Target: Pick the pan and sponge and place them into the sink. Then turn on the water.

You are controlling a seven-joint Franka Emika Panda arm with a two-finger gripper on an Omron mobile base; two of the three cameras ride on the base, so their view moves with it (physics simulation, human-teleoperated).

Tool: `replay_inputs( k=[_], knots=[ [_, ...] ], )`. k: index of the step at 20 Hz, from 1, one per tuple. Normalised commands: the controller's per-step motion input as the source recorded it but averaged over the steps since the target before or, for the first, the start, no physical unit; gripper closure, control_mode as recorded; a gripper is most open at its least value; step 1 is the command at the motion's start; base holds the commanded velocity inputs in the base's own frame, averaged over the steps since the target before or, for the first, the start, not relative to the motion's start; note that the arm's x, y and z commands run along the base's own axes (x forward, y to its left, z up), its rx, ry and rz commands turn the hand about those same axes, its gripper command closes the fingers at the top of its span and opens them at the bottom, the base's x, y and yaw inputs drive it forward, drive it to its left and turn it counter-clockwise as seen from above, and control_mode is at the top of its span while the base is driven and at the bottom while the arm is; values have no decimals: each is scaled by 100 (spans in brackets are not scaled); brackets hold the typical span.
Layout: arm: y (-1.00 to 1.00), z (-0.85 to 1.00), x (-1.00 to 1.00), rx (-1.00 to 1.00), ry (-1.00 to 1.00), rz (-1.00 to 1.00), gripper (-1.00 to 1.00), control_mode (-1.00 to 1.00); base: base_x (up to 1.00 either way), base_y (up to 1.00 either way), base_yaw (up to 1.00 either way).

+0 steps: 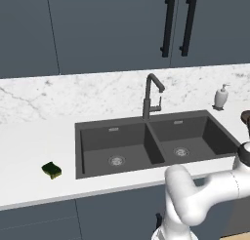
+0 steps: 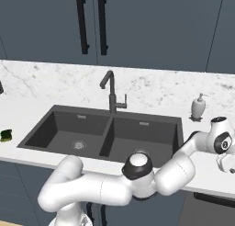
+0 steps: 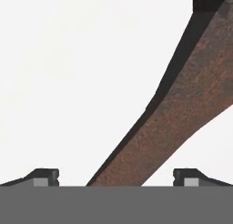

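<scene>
In the hand view my gripper (image 3: pixel 116 178) is open, and its two fingertips (image 3: pixel 45 176) stand wide on either side of the pan's long brown handle (image 3: pixel 182 104). The handle runs from between the tips up to the upper right over white counter. The jaws do not touch it. A dark edge of the pan (image 1: pixel 246 118) shows on the counter at the far right of the left base view. The green and yellow sponge (image 1: pixel 52 170) (image 2: pixel 5 135) lies on the counter left of the sink (image 1: pixel 88 146) (image 2: pixel 46 128). The dark double sink is empty. The arched faucet (image 1: pixel 151 95) (image 2: pixel 111 92) stands behind its divider, with no water running.
A white soap dispenser (image 1: pixel 221 96) (image 2: pixel 198 107) stands at the back right of the sink. My arm reaches across the front of the right basin towards the right counter. Dark cabinets with black handles (image 1: pixel 168 27) hang above the marble backsplash.
</scene>
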Motion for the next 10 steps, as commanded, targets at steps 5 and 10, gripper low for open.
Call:
replay_inputs(
  k=[5,10],
  knots=[
    [-6,-11,0,17,0,1,-100,-100,0,0,0],
    [-1,-25,0,21,0,0,-100,-100,0,0,0]
  ],
)
